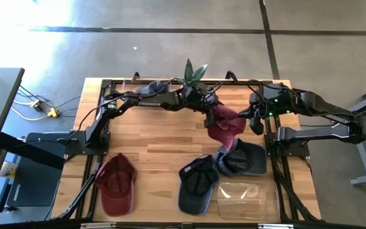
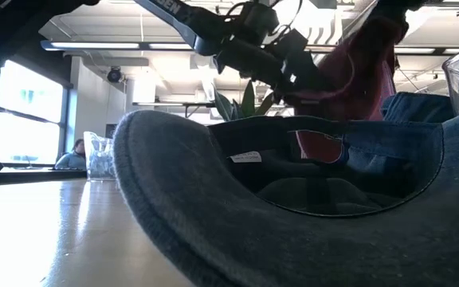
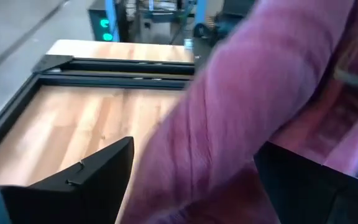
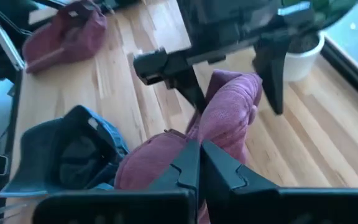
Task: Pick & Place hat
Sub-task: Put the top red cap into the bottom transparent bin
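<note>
Hats counted: five. Two maroon, three dark blue/grey.

Maroon hat (image 1: 225, 124) at right-centre of surface (image 1: 151, 137), lower part between spread fingers of left gripper (image 4: 232, 68), upper part pinched by closed fingers of right gripper (image 4: 200, 163).

Second maroon hat (image 1: 115, 184) at front left.

Dark hat (image 1: 196, 184) front centre; blue hat (image 1: 243, 158) beside it; another (image 1: 150, 90) at back.

Potted plant (image 1: 194, 75) at back: one. Clear container (image 1: 246, 200) front right: one.
</note>
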{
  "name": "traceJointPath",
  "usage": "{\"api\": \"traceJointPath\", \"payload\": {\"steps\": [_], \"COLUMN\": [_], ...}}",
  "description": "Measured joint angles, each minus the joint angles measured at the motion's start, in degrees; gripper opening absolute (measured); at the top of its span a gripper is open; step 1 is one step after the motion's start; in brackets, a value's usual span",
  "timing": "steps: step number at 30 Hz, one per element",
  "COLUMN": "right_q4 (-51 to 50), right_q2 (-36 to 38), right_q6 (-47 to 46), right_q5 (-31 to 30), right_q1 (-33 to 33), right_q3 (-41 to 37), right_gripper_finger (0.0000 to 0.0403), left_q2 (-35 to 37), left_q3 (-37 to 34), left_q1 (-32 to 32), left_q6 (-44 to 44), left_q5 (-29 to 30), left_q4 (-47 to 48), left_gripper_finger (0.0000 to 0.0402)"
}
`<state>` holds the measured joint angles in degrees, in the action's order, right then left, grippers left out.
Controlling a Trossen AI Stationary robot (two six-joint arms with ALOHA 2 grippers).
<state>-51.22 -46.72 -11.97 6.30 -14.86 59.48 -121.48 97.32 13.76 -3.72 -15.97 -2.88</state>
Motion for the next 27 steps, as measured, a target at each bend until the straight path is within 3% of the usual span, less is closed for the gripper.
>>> {"api": "traceJointPath", "payload": {"steps": [3,6,12,16,21,27], "right_q4": [-1.66,-3.80,-8.57,-12.03,-16.86,-17.21], "right_q2": [0.00,0.00,-0.26,-0.24,-0.19,-0.40], "right_q6": [0.24,0.22,-0.81,-5.54,-11.89,-16.78], "right_q5": [-0.04,-0.04,0.29,-3.10,-3.59,6.89], "right_q1": [0.84,1.26,1.53,1.53,-0.83,-7.58], "right_q3": [1.97,2.52,2.52,2.52,2.52,2.52], "right_gripper_finger": [0.0003,0.0008,0.0011,0.0021,0.0087,0.0212], "left_q2": [-0.02,-0.07,-0.07,-0.07,-0.05,-0.05], "left_q3": [0.00,0.00,0.29,3.73,7.19,7.41], "left_q1": [0.05,0.08,0.09,0.13,-0.40,-0.80], "left_q6": [0.58,1.22,4.11,8.53,9.97,9.61], "left_q5": [-0.50,-1.26,-4.32,-7.88,-7.81,-7.75], "left_q4": [1.98,1.88,2.63,7.35,11.70,12.39], "left_gripper_finger": [0.0308,0.0264,0.0117,0.0017,0.0027,0.0007]}}
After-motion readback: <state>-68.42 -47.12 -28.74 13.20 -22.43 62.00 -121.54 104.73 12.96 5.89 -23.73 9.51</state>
